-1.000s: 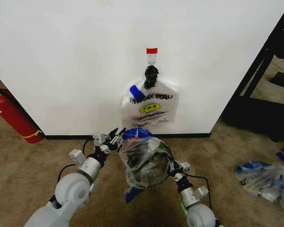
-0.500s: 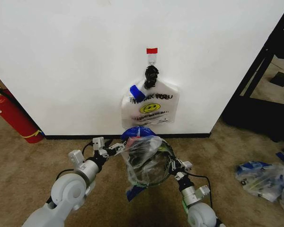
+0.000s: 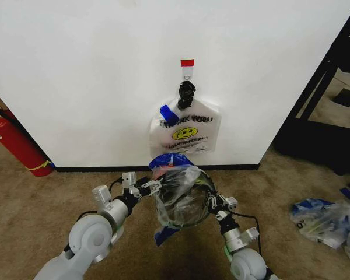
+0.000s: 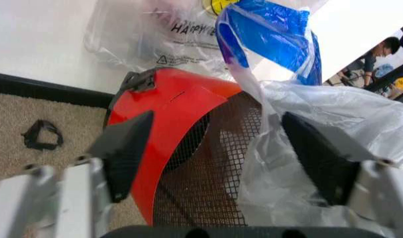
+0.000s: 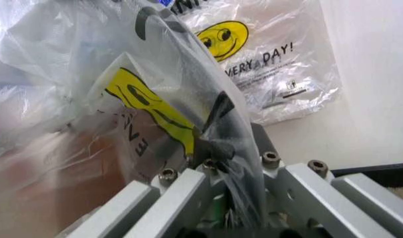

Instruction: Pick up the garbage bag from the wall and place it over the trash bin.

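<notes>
The white wall takes up most of the head view, with a black baseboard along the carpet and a red-topped hook from which a white smiley bag hangs. A red fire extinguisher stands at the far left, and a heap of clear-and-blue bags lies on the carpet at the far right.

Just in front of the baseboard stands the trash bin, upright with its mouth facing up. The garbage bag is already off the wall and draped over the bin. Its long axis runs roughly top to bottom: a blue patch peaks above the far rim and another blue end trails down toward the carpet on the near side.

The step in hand looks like the fitting of the bag over the rim. The left gripper sits against the left side of the bin; in its wrist view its fingers stand wide apart, straddling red plastic, black mesh and loose film, clamping nothing. The right gripper is at the right rim, pinched closed on a fold of the garbage bag, as its wrist view shows.

By my reading, the next move calls for the left side to catch the loose film and draw it down outside the rim while the right keeps its hold, without tipping the light bin.
</notes>
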You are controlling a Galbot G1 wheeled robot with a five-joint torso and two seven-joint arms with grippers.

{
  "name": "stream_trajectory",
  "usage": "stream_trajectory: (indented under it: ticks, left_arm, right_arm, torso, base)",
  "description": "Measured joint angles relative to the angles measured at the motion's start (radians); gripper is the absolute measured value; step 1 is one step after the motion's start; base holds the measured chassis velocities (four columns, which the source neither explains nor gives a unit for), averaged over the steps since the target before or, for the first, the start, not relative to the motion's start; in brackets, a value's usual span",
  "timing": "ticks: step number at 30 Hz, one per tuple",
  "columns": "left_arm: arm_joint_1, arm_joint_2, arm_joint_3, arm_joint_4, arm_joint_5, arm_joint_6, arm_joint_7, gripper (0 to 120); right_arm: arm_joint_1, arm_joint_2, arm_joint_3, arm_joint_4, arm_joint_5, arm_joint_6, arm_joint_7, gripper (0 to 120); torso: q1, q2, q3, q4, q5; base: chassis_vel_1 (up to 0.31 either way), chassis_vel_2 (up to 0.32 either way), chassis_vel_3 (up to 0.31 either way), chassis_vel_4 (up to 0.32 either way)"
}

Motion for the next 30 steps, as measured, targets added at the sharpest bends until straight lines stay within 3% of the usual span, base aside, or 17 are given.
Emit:
stream_trajectory:
  ticks: [2, 8, 10, 14, 18, 24, 30]
  left_arm:
    - [0.002, 0.0, -0.001, 0.0, 0.0, 0.0, 0.0, 63]
    - [0.004, -0.002, -0.003, -0.002, 0.004, -0.009, 0.001, 46]
    - [0.005, -0.003, -0.004, 0.0, 0.012, -0.025, 0.004, 34]
    - [0.001, -0.002, -0.002, 0.011, 0.029, -0.048, 0.013, 25]
    - [-0.006, 0.012, 0.007, 0.054, 0.14, -0.125, 0.1, 4]
    - [-0.009, 0.02, 0.012, 0.07, 0.234, -0.169, 0.172, 0]
    - [-0.015, 0.014, 0.011, 0.047, 0.202, -0.171, 0.124, 0]
  right_arm:
    - [0.001, 0.0, 0.0, 0.0, 0.001, 0.0, 0.0, 0]
    - [0.003, 0.002, 0.0, -0.003, 0.001, 0.0, 0.001, 0]
    - [0.004, 0.002, -0.001, -0.003, 0.002, 0.0, 0.003, 0]
    - [0.005, 0.002, -0.002, 0.003, 0.018, -0.001, 0.01, 0]
    - [0.004, 0.001, -0.007, 0.033, 0.068, -0.021, 0.046, 0]
    - [0.004, 0.001, -0.009, 0.045, 0.086, -0.031, 0.065, 0]
    - [0.006, 0.002, -0.009, 0.045, 0.084, -0.031, 0.065, 0]
  torso:
    - [0.0, 0.0, 0.0, 0.0, 0.0]
    - [0.0, 0.0, 0.0, 0.0, 0.0]
    - [0.0, 0.0, 0.0, 0.0, 0.0]
    - [0.0, 0.0, 0.0, 0.0, 0.0]
    - [0.0, 0.0, 0.0, 0.0, -0.0001]
    - [0.0, 0.0, 0.0, 0.0, 0.0]
    - [0.0, 0.0, 0.0, 0.0, 0.0]
  base:
    - [0.0, 0.0, 0.0, 0.0]
    - [0.0, 0.0, 0.0, 0.0]
    - [0.0, 0.0, 0.0, 0.0]
    - [0.0, 0.0, 0.0, 0.0]
    - [0.0, 0.0, 0.0, 0.0]
    - [0.0, 0.0, 0.0, 0.0]
    - [0.0, 0.0, 0.0, 0.0]
